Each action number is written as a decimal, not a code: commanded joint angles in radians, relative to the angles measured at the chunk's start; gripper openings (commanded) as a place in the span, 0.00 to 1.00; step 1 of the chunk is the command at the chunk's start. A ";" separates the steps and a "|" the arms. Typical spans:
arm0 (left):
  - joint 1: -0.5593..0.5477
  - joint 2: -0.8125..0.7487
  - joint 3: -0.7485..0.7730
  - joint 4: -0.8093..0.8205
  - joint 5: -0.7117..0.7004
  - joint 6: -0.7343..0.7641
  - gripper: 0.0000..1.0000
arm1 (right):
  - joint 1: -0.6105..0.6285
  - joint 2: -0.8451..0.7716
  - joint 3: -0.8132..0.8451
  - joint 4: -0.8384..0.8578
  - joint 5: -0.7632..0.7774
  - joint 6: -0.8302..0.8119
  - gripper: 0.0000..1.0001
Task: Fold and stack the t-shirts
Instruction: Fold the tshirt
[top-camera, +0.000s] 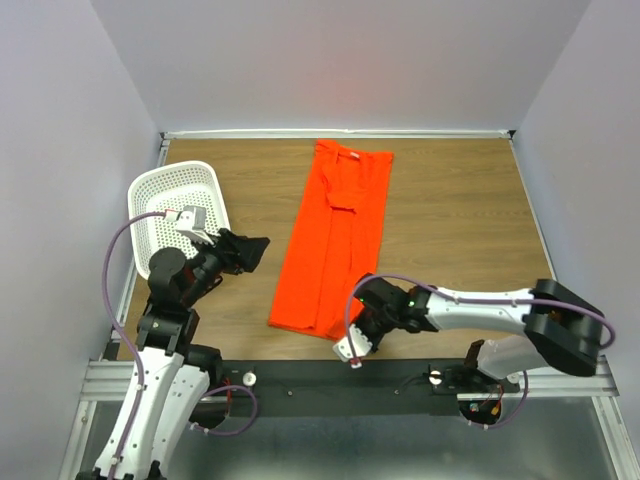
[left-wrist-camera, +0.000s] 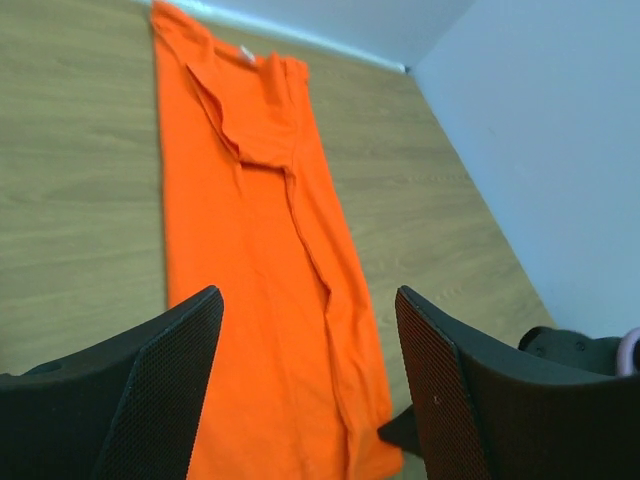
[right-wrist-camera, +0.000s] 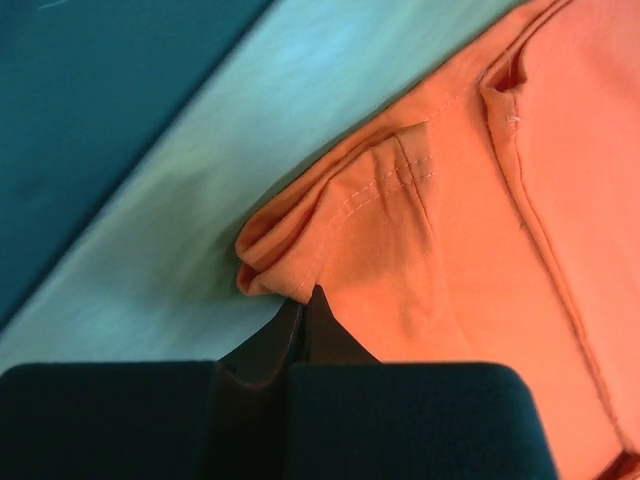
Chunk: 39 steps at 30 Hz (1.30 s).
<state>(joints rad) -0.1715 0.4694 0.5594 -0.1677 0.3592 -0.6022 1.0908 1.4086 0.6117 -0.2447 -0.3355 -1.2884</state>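
The orange-red t-shirt lies folded lengthwise into a long strip down the middle of the table, its collar end at the far edge. My right gripper is at the strip's near right corner. In the right wrist view its jaws are pinched together on the bunched hem corner of the t-shirt. My left gripper hovers left of the strip, open and holding nothing. In the left wrist view the t-shirt lies below the left gripper, between its spread fingers.
A white perforated basket stands at the table's left side, behind the left arm. Bare wooden tabletop lies right of the shirt. Walls close in the table at the back and on both sides.
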 joint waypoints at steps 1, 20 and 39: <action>0.003 0.060 -0.071 0.048 0.176 -0.091 0.75 | 0.008 -0.138 -0.102 -0.217 0.053 -0.041 0.01; -0.525 0.368 -0.041 0.044 -0.153 -0.166 0.69 | -0.135 -0.591 -0.165 -0.467 0.273 0.098 0.61; -1.098 0.422 0.181 0.074 -0.559 1.093 0.76 | -0.980 -0.214 0.321 -0.570 -0.561 0.473 0.75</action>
<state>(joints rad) -1.1782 0.8326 0.8730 -0.1181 -0.1192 0.0841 0.1738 1.1683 0.8879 -0.5953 -0.5522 -0.7074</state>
